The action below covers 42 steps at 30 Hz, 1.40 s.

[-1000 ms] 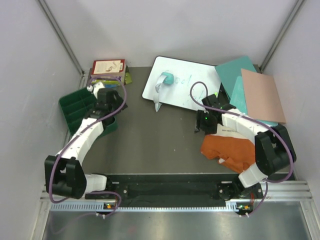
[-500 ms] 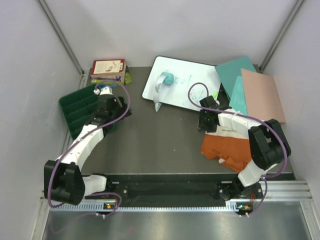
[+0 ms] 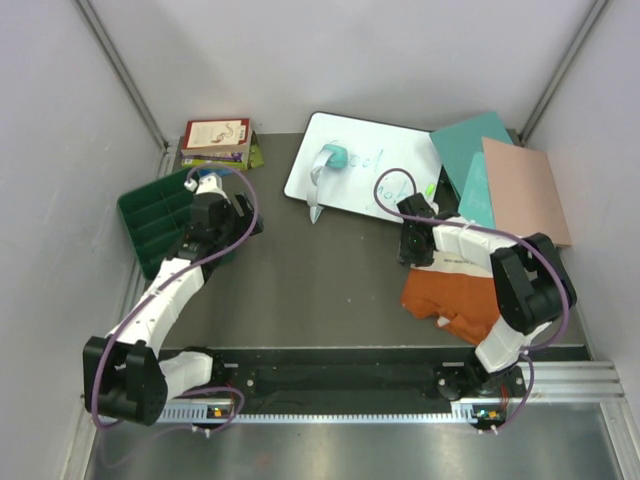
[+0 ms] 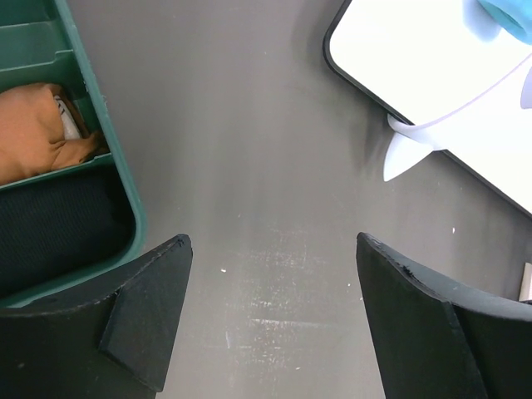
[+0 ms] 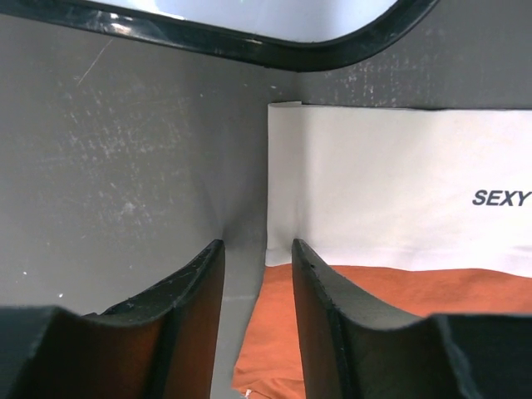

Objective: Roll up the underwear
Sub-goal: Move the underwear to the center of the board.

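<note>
Right wrist view: the right gripper (image 5: 258,245) hangs low over the gray table (image 5: 125,150), jaws drawn narrow astride the end of the white waistband (image 5: 391,191) of the rust-orange briefs (image 5: 374,291); whether they pinch the cloth cannot be told. The briefs lie spread toward the table's right edge, just short of the whiteboard (image 5: 249,8). At the left edge, the left gripper (image 4: 272,249) hovers with jaws wide and nothing held, beside the green tray (image 4: 91,91) where the mustard-tan briefs (image 4: 33,125) and black briefs (image 4: 50,224) fill neighbouring compartments.
</note>
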{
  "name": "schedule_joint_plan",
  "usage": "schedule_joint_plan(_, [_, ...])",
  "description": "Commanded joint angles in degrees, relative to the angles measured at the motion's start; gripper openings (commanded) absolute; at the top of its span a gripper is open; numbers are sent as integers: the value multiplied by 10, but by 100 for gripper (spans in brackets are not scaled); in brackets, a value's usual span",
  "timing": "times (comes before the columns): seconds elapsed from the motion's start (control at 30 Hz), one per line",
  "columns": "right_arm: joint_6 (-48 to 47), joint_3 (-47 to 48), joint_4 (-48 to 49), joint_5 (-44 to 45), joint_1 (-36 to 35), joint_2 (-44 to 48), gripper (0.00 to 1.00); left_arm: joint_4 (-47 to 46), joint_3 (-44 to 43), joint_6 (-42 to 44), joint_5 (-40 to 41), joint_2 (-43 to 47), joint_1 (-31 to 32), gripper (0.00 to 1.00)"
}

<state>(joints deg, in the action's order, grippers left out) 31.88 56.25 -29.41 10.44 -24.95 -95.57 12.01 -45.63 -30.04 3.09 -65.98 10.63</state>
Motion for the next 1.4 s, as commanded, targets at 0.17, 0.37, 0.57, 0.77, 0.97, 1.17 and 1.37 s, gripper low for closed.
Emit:
schedule_joint_plan(0.17, [2,-10,-22,19,1,-28,33,-29,-5,2,-12,30,2,86])
schedule_joint_plan(0.37, [0,-16,-14,-4,0,-45,21,-11,-20,6,-24,42,2,88])
schedule_joint_plan(0.57, [-12,-11,-6,-49,0,-56,2,41,-43,27,-20,58,1,92])
schedule_joint_plan(0.77, [-30,3,4,-79,-17,-76,0,58,-50,49,1,81,0,94])
schedule_joint_plan(0.97, [-16,49,16,-103,-76,-79,0,68,-55,69,23,93,0,95])
schedule_joint_plan(1.17, [3,125,31,-151,-147,-103,0,70,-47,68,30,104,0,96])
schedule_joint_plan(1.37, [20,212,51,-202,-207,-166,0,72,-48,68,31,109,0,96])
